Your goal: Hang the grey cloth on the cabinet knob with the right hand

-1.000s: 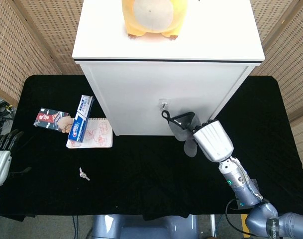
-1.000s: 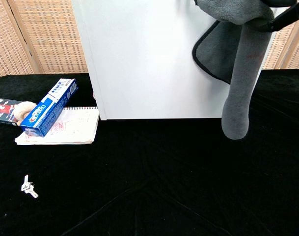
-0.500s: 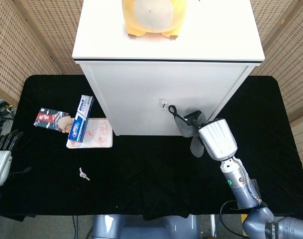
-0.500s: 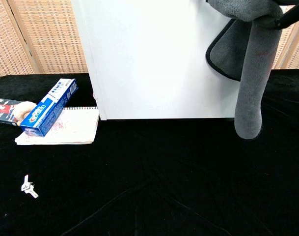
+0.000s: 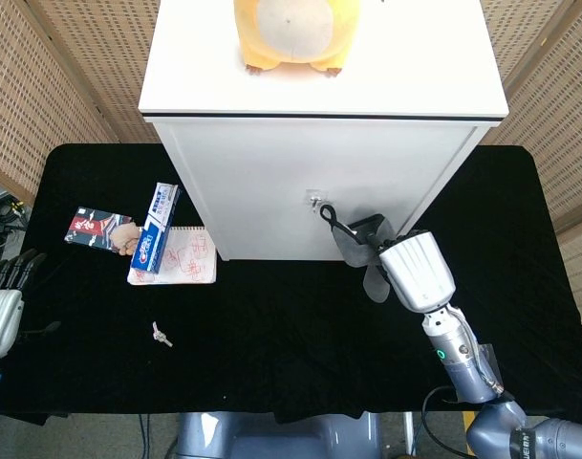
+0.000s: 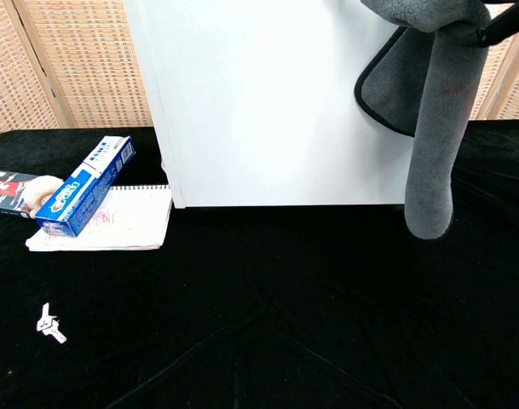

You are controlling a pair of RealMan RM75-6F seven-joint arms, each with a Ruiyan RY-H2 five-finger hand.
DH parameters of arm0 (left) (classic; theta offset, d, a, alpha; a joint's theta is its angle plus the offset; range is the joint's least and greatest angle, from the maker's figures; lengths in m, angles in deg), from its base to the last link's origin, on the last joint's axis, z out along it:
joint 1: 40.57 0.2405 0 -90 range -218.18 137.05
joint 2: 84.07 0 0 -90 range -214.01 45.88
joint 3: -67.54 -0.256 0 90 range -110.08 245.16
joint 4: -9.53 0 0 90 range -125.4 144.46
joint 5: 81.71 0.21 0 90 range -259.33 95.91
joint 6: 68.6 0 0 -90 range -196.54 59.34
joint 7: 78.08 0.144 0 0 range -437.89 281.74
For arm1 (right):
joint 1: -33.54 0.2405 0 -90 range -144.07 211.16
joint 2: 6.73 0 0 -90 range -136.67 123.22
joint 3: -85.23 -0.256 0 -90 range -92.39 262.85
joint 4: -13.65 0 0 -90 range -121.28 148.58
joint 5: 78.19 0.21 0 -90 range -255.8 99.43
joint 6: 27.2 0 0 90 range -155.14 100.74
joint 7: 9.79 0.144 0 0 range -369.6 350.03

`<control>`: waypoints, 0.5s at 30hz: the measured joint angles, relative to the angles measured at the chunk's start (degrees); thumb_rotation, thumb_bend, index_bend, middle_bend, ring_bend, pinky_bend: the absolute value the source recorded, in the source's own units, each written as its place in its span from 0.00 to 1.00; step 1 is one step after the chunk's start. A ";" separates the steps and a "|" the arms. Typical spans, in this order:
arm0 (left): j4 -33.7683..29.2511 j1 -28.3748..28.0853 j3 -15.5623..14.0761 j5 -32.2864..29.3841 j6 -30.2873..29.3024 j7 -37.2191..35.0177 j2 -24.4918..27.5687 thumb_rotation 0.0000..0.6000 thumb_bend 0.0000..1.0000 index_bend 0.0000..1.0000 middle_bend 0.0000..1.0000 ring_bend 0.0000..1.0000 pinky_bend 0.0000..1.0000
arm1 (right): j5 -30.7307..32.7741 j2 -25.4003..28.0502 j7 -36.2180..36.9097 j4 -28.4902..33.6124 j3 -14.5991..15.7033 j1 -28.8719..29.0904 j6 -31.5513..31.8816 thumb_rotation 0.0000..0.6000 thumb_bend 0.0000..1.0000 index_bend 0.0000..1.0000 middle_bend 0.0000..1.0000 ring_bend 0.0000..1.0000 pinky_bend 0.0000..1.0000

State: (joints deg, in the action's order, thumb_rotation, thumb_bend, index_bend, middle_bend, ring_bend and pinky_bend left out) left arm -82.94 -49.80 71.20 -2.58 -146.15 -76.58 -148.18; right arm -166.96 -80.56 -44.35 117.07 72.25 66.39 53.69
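The grey cloth point(image 5: 365, 256) hangs from my right hand point(image 5: 375, 232) in front of the white cabinet point(image 5: 300, 191). Its black loop point(image 5: 328, 216) sits just below and right of the small metal knob point(image 5: 314, 199), apart from it as far as I can tell. In the chest view the cloth point(image 6: 434, 119) drapes down the cabinet front at the upper right; a dark finger point(image 6: 498, 25) shows at the top edge. My left hand point(image 5: 6, 287) rests at the far left table edge, fingers apart, holding nothing.
A yellow plush toy point(image 5: 289, 33) sits on the cabinet top. A blue toothpaste box point(image 5: 156, 226), a notepad point(image 5: 176, 258) and a red packet point(image 5: 95, 229) lie left of the cabinet. A small key point(image 5: 161, 334) lies on the black tablecloth.
My right hand carried the cloth right and up from a second ago, then edged back slightly left. The loop now sits close under the knob. The left hand stayed still.
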 measured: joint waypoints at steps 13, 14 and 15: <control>-0.05 -0.04 -0.05 -0.04 0.08 0.21 0.00 1.00 0.00 0.00 0.00 0.00 0.00 | -0.04 -0.53 -0.53 1.15 -0.94 0.15 -0.34 1.00 0.83 0.81 1.00 1.00 1.00; -0.05 -0.04 -0.05 -0.05 0.08 0.24 -0.01 1.00 0.00 0.00 0.00 0.00 0.00 | -0.10 -0.63 -0.58 1.22 -0.96 0.21 -0.42 1.00 0.83 0.81 1.00 1.00 1.00; -0.04 -0.04 -0.06 -0.07 0.10 0.30 -0.03 1.00 0.00 0.00 0.00 0.00 0.00 | -0.12 -0.80 -0.70 1.35 -0.99 0.32 -0.58 1.00 0.83 0.81 1.00 1.00 1.00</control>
State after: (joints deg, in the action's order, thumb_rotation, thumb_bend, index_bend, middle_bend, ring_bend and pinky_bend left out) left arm -82.98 -49.84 71.14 -2.65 -146.05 -76.28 -148.21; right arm -167.08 -81.36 -45.05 118.42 71.26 66.71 53.12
